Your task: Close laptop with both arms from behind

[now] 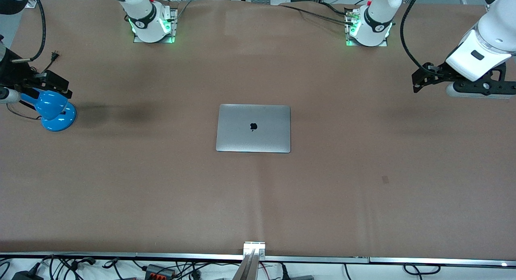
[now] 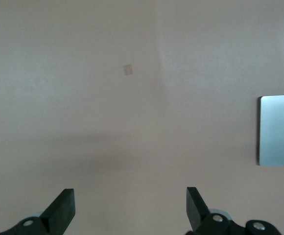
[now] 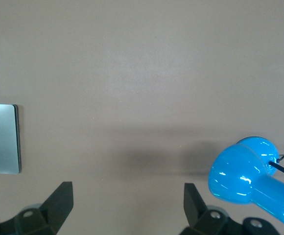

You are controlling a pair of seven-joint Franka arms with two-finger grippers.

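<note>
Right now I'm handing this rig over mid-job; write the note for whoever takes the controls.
Left gripper: fingers open, empty, up over bare table at the left arm's end.
Right gripper: fingers open, empty, over the blue desk lamp at the right arm's end.
Laptop: mid-table, lid fully down and flat, logo up, neither gripper touching it.
Done: laptop is closed.
Left: nothing on the laptop; both arms wait well apart from it.

Right tool (image 3: 127, 205) fingers spread, blue lamp (image 3: 252, 181), laptop (image 3: 1, 139) corner, brown table (image 3: 132, 73)
</note>
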